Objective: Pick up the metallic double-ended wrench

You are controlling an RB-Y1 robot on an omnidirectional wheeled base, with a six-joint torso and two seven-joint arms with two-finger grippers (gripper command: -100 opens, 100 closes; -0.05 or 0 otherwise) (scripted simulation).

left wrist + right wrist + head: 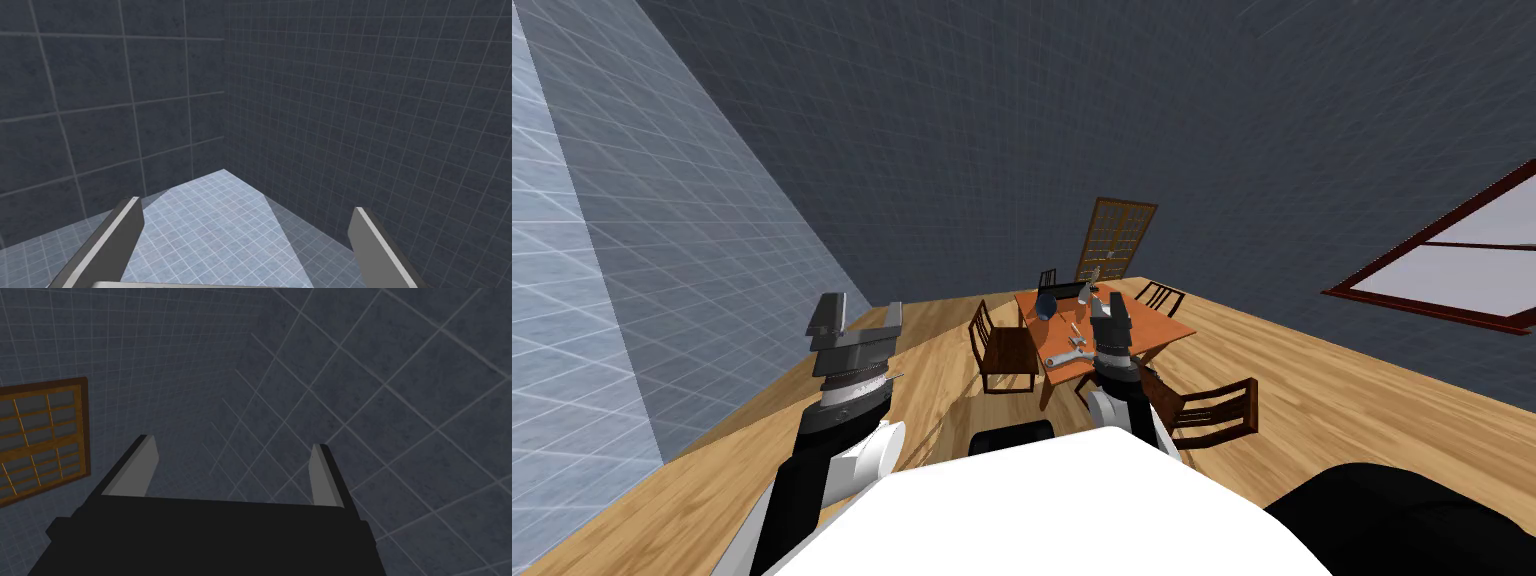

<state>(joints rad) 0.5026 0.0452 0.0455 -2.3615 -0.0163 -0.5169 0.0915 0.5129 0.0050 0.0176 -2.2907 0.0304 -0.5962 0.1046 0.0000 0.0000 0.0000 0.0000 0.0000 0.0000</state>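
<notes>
Spotted the wrench (1068, 353), pale grey, lying flat on the orange-brown table (1152, 325) at frame centre. Read its long axis as slanting from lower left to upper right, lower end close to the table's nearest corner and along the left edge. Couldn't make out the two heads, too small.

Caught the right gripper (1108, 302) raised in front of the tabletop just right of the wrench, fingers parted, nothing between them. Found the left gripper (860, 312) well apart at left of centre, above bare floor, fingers spread wide and empty too.

Noted a dark blue rounded thing (1045, 303) and a small grey item (1085, 293) farther back on the table, clear of the wrench. Saw a brown chair (1002, 350) just beside the left edge, on the wrench's side, and a second chair (1217, 405) at lower right.

Had open wooden floor (1292, 380) on both sides of the table. Took in dark tiled walls behind, a pale blue tiled wall (602, 300) at far left, a latticed wooden door (1117, 240) beyond the table and a red-framed window (1462, 265) at right.
</notes>
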